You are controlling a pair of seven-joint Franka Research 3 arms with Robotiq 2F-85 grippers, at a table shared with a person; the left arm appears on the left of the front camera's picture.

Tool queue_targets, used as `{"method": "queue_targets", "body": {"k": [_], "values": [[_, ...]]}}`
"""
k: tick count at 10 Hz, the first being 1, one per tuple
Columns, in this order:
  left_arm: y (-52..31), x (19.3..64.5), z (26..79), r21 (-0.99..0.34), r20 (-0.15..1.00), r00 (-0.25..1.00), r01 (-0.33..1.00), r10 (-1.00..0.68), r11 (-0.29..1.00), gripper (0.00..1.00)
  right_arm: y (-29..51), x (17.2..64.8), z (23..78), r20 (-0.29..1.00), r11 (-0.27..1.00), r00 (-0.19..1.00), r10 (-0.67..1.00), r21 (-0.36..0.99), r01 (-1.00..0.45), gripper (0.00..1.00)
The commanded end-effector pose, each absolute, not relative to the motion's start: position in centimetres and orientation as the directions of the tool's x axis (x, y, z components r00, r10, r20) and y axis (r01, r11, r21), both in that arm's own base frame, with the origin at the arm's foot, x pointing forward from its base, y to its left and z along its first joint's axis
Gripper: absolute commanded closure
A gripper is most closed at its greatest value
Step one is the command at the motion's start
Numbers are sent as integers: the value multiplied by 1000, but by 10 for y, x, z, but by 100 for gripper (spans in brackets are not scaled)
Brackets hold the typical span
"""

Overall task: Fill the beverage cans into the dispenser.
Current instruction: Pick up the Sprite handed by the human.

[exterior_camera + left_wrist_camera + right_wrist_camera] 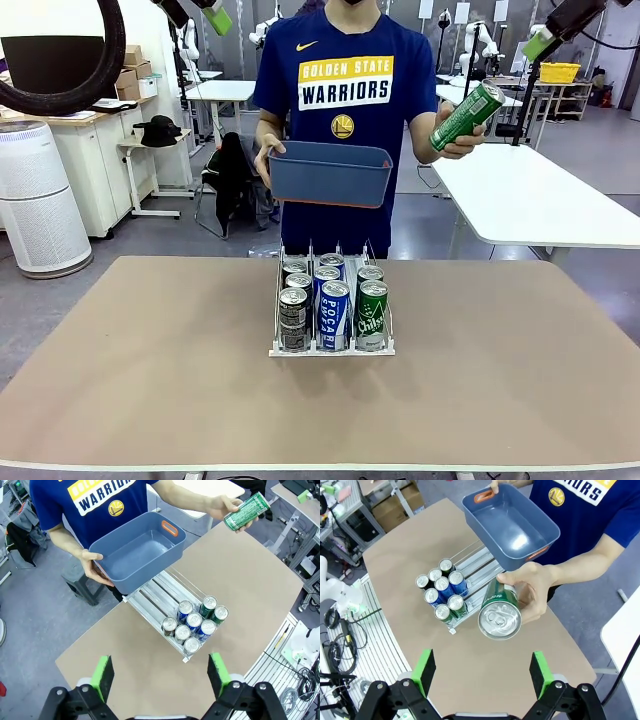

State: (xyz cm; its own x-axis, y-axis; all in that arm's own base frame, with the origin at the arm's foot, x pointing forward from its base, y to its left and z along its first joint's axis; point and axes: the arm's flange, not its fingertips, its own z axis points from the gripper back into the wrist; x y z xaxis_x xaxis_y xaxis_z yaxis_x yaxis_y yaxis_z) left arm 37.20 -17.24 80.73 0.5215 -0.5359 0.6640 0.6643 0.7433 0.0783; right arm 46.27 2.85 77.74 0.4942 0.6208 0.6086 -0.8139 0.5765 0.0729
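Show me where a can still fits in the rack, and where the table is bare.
The white wire dispenser is crowded in front: eight cans. Its rear lanes lie bare under the blue-grey plastic bin; the green lane holds only two. The brown table is bare either side.

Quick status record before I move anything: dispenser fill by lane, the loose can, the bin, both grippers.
dispenser: on the table centre; three dark cans in its left lane, three blue-and-white cans in the middle, two green cans on the right
green can: in the person's hand, held out toward the right gripper
blue-grey bin: empty, in the person's other hand
left gripper: open, above the table
right gripper: open, nothing held
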Motion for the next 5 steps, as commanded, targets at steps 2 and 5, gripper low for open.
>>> {"method": "queue_targets", "body": {"k": [2,5], "values": [[-170,372,807,86,661,518,668,-544,740,0,27,483,765,592,557,467,656,37,-830,0],[-170,372,807,86,661,518,668,-544,740,0,28,493,752,599,571,472,646,31,-821,0]]}}
